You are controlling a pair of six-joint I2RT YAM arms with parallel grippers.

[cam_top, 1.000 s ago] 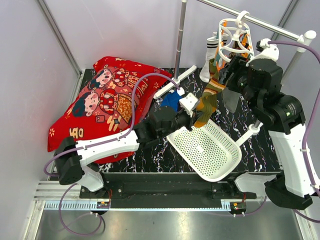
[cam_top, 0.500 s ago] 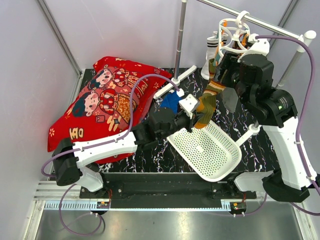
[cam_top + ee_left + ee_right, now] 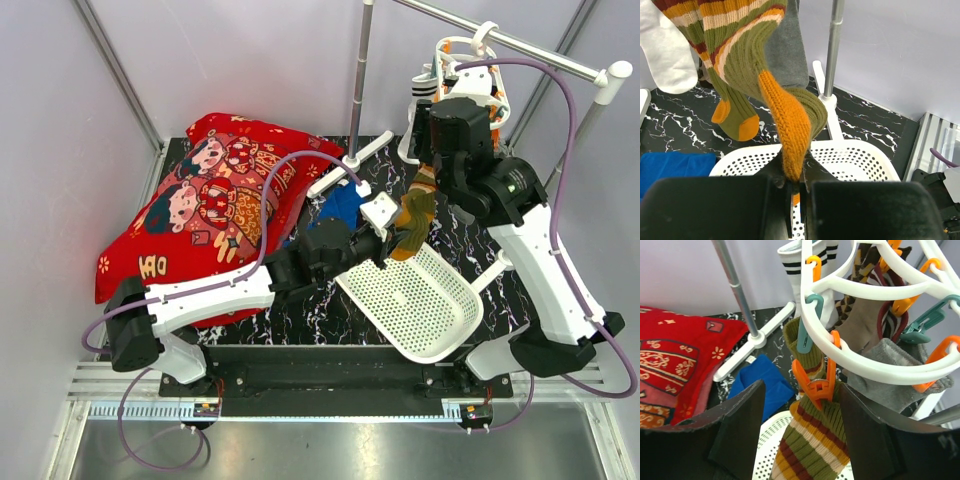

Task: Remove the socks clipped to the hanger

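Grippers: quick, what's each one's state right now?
Left gripper: closed on the orange heel of the striped sock.
Right gripper: open, holding nothing.

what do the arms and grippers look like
The left arm and right arm have white shells with black joints and wrists, and a purple cable loops along each. The left gripper and right gripper are black, with two broad, flat fingers.

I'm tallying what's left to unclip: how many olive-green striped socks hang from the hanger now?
2. One olive-green sock has its orange heel pinched in the left hand; the other sock hangs free beside it. Others may hide behind the rings of the hanger.
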